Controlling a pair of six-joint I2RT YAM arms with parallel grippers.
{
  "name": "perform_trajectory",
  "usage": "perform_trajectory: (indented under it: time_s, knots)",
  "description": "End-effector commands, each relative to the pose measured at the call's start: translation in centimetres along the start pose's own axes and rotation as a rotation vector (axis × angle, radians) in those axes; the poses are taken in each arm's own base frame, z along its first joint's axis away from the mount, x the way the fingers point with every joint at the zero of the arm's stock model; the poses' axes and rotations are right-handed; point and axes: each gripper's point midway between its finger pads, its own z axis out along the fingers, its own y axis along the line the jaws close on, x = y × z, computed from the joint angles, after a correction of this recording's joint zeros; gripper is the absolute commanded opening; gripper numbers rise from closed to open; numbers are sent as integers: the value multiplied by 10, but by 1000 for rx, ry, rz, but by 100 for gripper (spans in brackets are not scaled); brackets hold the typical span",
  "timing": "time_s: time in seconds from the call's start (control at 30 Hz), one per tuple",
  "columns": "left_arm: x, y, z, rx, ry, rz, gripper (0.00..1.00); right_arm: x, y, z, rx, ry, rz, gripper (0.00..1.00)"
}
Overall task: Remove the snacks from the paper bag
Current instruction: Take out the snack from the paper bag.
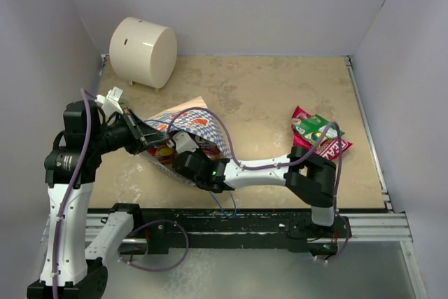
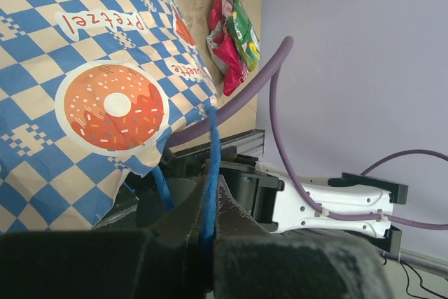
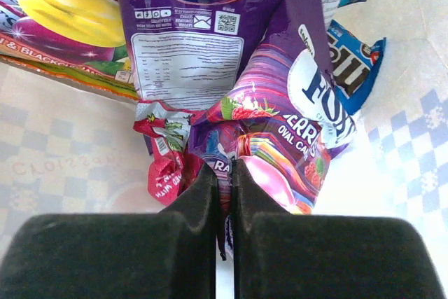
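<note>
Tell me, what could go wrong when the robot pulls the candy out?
The right pincer pinches only an edge of the purple packet, so it might slip. The red packet lies against it and may get dragged along. The left pincer holds just the thin blue cord, so the bag might lift too.

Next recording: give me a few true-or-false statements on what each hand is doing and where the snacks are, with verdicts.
1. The left hand is shut on the blue cord handle of the paper bag. True.
2. The right hand hangs open over the bare table. False: it is inside the bag, shut on a purple packet.
3. A red packet and a green packet lie on the table, right of the bag. True.
4. The bag holds only that one packet. False: a larger purple packet and a blue packet are also inside.
</note>
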Motion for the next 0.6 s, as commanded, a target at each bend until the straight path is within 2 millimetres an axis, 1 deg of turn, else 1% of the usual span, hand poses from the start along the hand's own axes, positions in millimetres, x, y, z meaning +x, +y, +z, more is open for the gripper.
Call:
perform_trajectory:
  time_s: [0.0, 0.07, 0.13, 0.17, 0.27, 0.37, 0.43, 0.57]
  knots:
    - [0, -20, -9, 78, -13, 54, 0, -30, -23, -22, 30, -35, 90, 0]
    - [1, -20, -9, 81, -11, 55, 0, -38, -25, -29, 14, -44, 121, 0]
    - [1, -22, -8, 90, -13, 41, 0, -42, -20, -38, -41, -37, 140, 0]
    - [1, -24, -8, 104, -13, 32, 0, -49, -21, -43, -61, -52, 154, 0]
    - [0, -30, -8, 140, -17, 14, 0, -61, -16, -59, -151, -74, 203, 0]
    - [0, -31, -8, 145, -19, 7, 0, -76, -9, -84, -282, -105, 248, 0]
    - [-1, -31, -8, 143, -18, 2, 0, -89, -5, -106, -390, -137, 276, 0]
    - [-5, -31, -5, 143, -30, 0, 0, -111, -17, -151, -516, -201, 337, 0]
